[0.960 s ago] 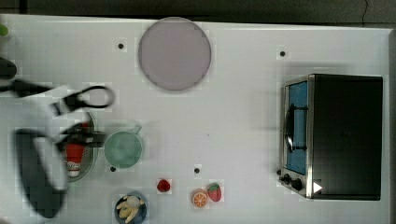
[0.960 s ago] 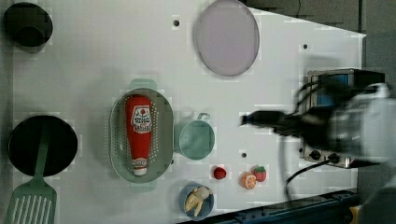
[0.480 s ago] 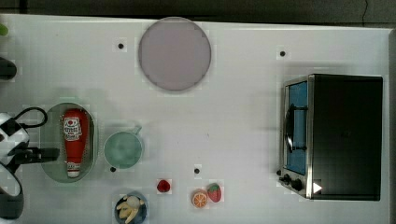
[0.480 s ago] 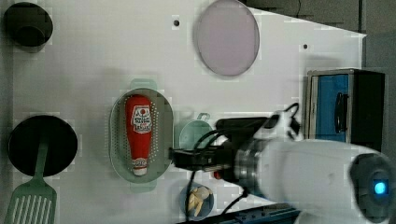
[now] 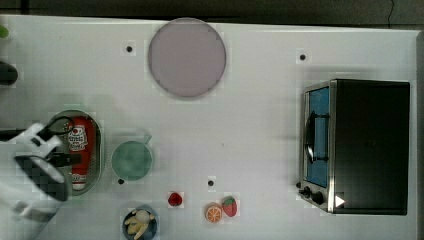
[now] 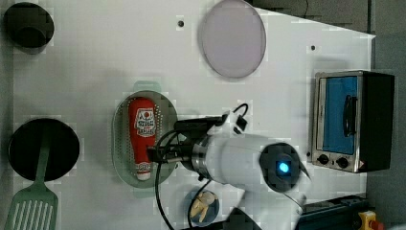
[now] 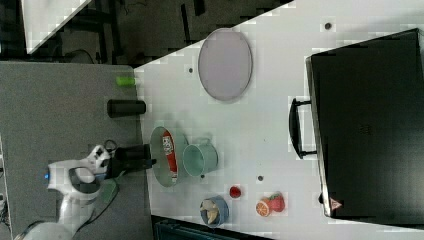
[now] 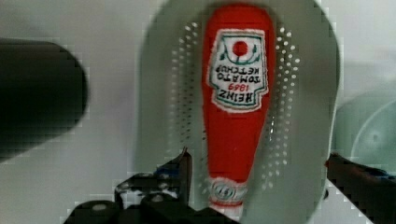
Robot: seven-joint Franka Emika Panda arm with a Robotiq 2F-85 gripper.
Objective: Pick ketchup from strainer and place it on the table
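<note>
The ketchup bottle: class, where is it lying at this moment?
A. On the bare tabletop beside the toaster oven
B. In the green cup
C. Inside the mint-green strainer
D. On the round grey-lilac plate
C: the ketchup bottle lies flat along the perforated bottom of the strainer, cap toward the left view's bottom, with the open gripper still well above it and not yet closed on it.

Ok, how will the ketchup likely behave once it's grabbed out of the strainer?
The ketchup looks round-bodied and lies flat in the strainer, so it may roll. Its tapered neck could slip. It's probably a light plastic toy.
</note>
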